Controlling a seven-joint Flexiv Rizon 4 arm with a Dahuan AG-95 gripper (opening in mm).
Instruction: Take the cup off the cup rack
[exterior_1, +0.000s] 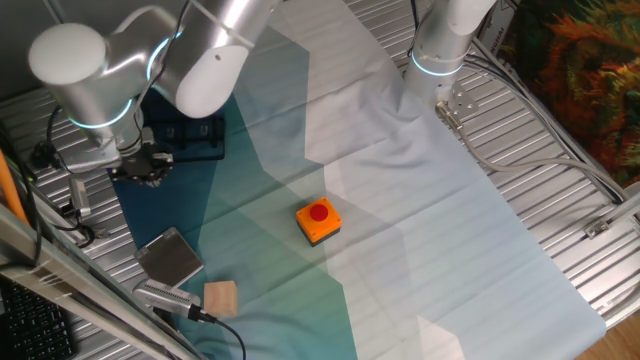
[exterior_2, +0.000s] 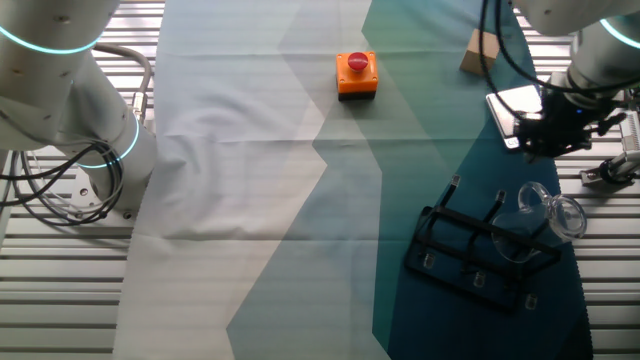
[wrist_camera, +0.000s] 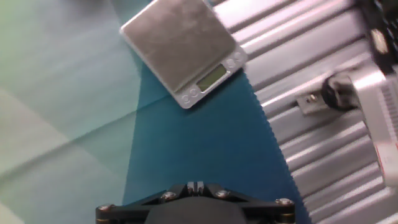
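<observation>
One clear cup (exterior_2: 548, 212) hangs tilted on the cup rack (exterior_2: 478, 250) at the 4 o'clock corner of the other fixed view, its base turned toward 3 o'clock and its body hooked over the rack's end peg. The black wire frame lies on the dark teal strip of the cloth (exterior_2: 300, 180), close to the ribbed metal edge of the table (exterior_2: 600, 320).

The gripper (exterior_2: 560, 130) hovers at roughly 12 o'clock of the rack in that view, near the cup but apart from it, beside a small silver scale (wrist_camera: 180, 50). The hand view looks down on the scale and bare teal cloth; neither cup nor rack appears in it, and the fingers are closed at its bottom edge.

The approach appears not yet begun in earnest, and several risks follow. See-through glass gives little contrast, so a misjudged descent could strike the rim rather than straddle it. The light wire rack may drag or tip if the cup is pulled sideways instead of lifted along the peg. A slip could send the tumbler rolling off the cloth toward the table edge. An orange button box (exterior_2: 356, 75) and a wooden block (exterior_1: 221, 298) lie well clear.
</observation>
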